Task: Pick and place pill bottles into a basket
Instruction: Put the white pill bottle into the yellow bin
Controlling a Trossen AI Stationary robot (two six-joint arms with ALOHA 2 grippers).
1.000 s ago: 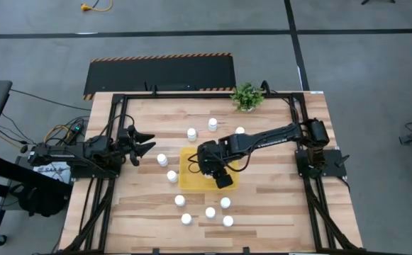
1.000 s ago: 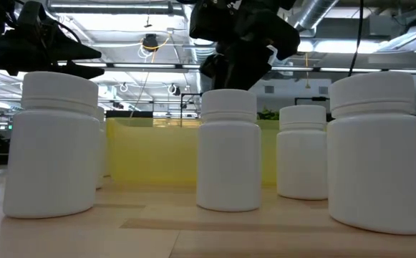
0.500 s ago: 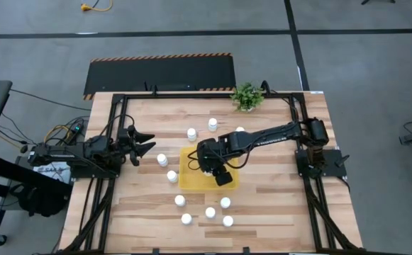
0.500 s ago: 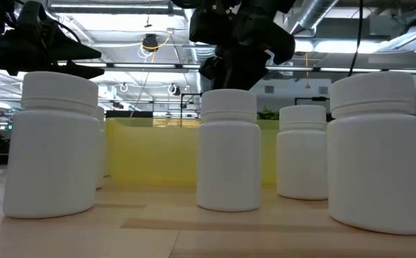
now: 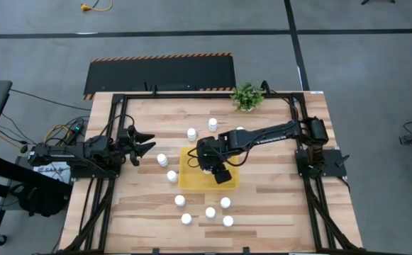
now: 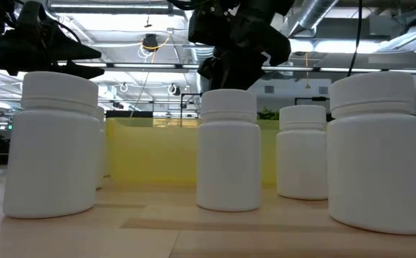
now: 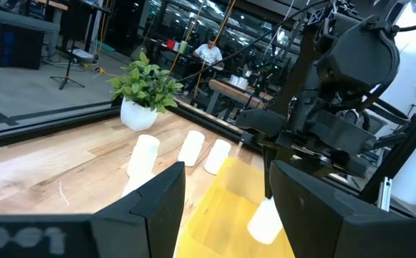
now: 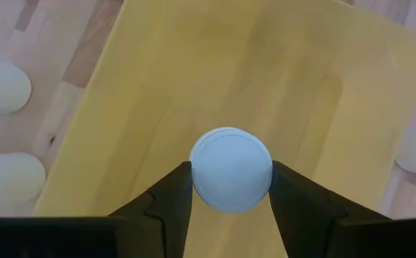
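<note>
Waiting at the table's left edge, the left gripper (image 5: 143, 146) hangs over bare wood with its fingers spread wide and nothing between them, pointing toward the middle of the table.

Just right of it stand two loose bottles (image 5: 162, 159), upright with their caps up, beside the left wall of the basket (image 5: 188, 180). Two more stand beyond the basket's far side, and a third shows by the right arm. The basket is a shallow yellow tray lying flat near the table's centre.

Over the basket's middle hangs the right gripper (image 5: 206, 164), reaching in from the right. In the right wrist view its two fingers (image 8: 166, 199) press against opposite sides of a white held bottle (image 8: 230, 178); the round cap faces the camera, so the bottle's long axis runs straight along the gripper's line of sight, down toward the yellow floor. From the left wrist view this bottle (image 7: 265, 221) hangs below the gripper, over the yellow floor; whether it touches the floor cannot be told.

On the near side of the basket, five more bottles stand upright and apart from one another on the wood. A small potted plant (image 5: 247, 96) sits at the far edge, right of centre.
</note>
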